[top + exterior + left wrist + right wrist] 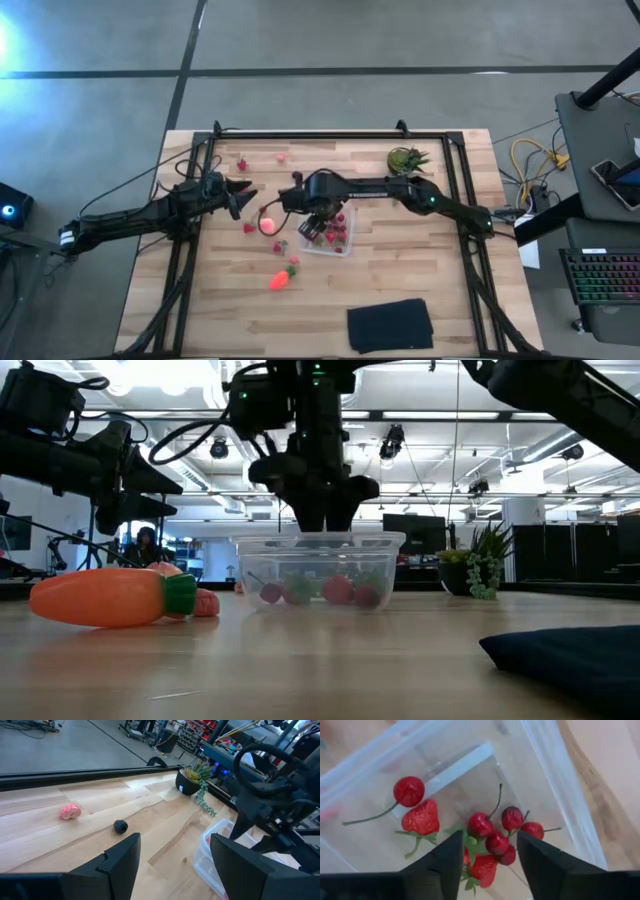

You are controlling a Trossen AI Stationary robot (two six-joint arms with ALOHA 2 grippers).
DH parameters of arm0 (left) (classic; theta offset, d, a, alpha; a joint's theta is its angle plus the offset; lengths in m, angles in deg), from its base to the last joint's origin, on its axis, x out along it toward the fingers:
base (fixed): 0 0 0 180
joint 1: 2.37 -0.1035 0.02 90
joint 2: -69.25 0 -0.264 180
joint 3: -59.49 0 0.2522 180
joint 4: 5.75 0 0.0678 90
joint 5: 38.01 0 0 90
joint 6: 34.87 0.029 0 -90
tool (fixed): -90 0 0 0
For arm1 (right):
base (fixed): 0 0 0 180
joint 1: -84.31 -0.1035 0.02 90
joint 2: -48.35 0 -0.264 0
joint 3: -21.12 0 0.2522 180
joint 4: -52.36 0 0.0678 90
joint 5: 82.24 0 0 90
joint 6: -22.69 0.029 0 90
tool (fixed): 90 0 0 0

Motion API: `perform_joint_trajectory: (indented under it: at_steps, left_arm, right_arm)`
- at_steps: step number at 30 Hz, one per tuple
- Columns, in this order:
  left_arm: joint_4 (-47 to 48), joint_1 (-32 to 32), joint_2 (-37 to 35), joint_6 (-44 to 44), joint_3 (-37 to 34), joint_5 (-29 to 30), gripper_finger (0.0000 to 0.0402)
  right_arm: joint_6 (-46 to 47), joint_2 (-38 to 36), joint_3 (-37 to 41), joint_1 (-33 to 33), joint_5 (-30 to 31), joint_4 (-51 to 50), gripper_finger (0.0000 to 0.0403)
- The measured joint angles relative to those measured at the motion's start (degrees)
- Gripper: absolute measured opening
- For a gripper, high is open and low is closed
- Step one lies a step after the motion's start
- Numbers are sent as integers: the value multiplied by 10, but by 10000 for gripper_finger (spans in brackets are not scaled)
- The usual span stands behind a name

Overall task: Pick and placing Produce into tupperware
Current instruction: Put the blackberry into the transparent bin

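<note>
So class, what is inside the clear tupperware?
In the tupperware: stemmed cherries and strawberries. The right tool, open above, covers part of the pile.

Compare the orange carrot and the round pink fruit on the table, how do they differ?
The carrot is long, orange with a green top, and lies on its side nearer the table's front edge. The round pink fruit is ball-shaped, plain pink-orange, and sits left of the tupperware, nearer the left gripper. Both remain outside the tupperware.

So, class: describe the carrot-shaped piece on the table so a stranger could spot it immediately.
Find the clear tupperware mid-table, under the right gripper. Nearer the front edge, on its left-arm side, lies the carrot. It is long, orange and green-topped; the nearby pieces are small red berries.
</note>
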Motion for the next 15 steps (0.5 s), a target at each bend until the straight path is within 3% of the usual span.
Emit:
perform_joint_trajectory:
  at_steps: [8, 15]
  left_arm:
    - [0, 0, 0, 0, 0, 0, 226]
    - [0, 0, 0, 0, 0, 0, 226]
  right_arm:
    - [-31, -27, 0, 36, -7, 85, 238]
    - [83, -26, 1, 102, -65, 237, 237]
